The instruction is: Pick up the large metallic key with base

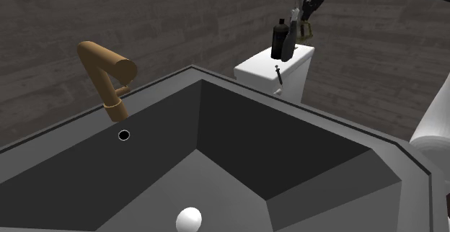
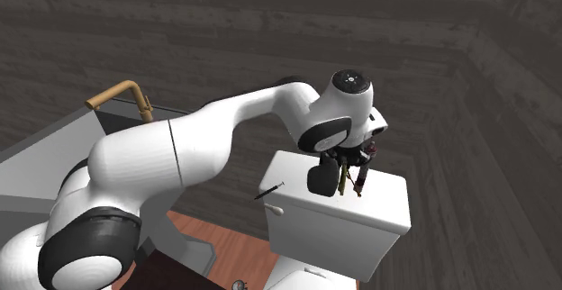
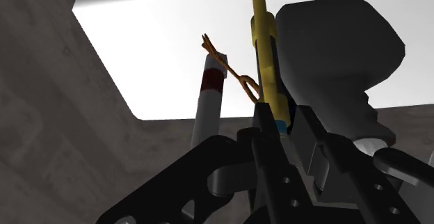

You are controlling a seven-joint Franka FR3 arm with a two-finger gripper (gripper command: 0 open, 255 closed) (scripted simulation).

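Note:
The key shows in the wrist view as a brass-coloured shaft beside a bulky black bottle. A thin coppery wire piece and a grey rod with a dark red band stand next to it. My gripper is shut on the brass shaft, just over the white toilet tank lid. In the second exterior view the gripper hangs over the tank with the black bottle and shaft below it. The shoulder view has the gripper beside the black bottle.
A dark grey sink basin with a brown faucet lies between the camera and the white tank. A thin dark pen-like object lies at the edge of the tank lid. Dark wooden walls stand behind. My white arm arches over the sink.

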